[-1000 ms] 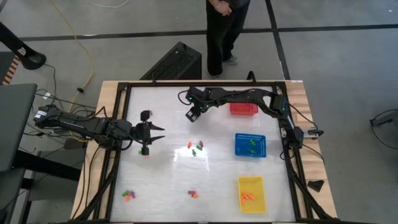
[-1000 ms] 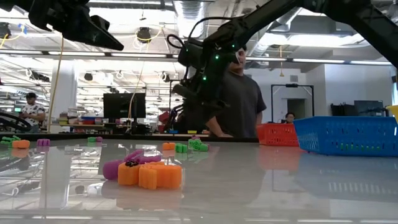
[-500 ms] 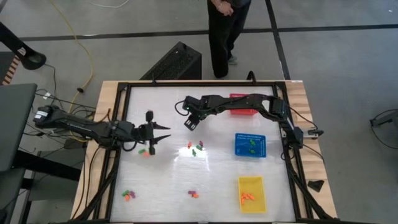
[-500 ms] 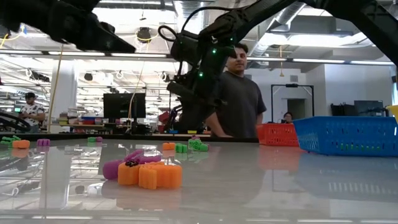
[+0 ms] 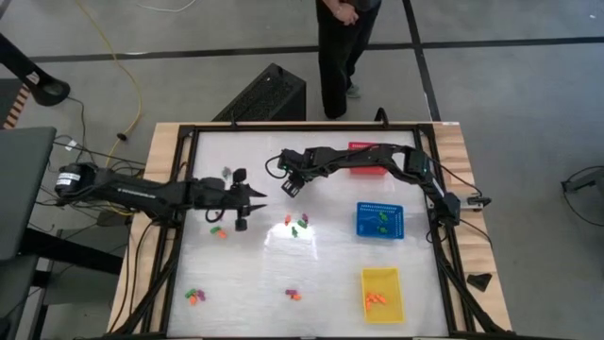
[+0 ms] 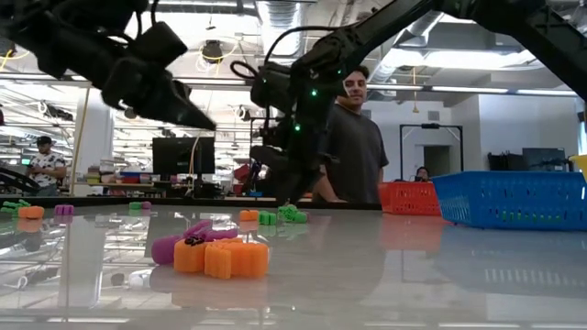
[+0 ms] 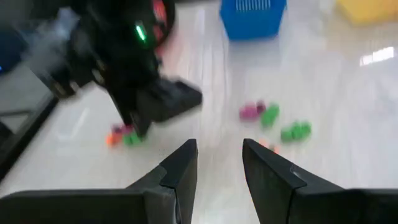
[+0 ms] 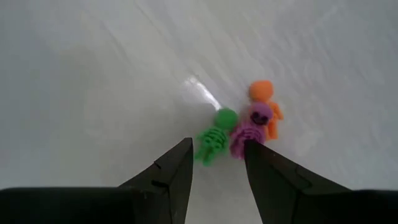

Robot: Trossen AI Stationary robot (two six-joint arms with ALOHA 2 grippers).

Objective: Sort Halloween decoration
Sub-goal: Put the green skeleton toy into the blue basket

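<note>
Two empty grippers are poised over loose trinkets.

The right gripper [image 8: 214, 163], narrowly parted, is held just short of a green, purple and orange cluster [image 8: 244, 129]; the left gripper [image 5: 247, 200], narrowly parted, is nearer the mid-table pile [image 5: 297, 226].

Three baskets [image 5: 379, 220] right of scattered trinkets [image 5: 297, 225]

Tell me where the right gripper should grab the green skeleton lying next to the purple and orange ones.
Probably across the ribbed torso of the green skeleton, coming straight down from above. It lies flat on the table, its free side away from the purple figure touching it. The right gripper hovers open just short of it; the orange figure lies behind.
</note>
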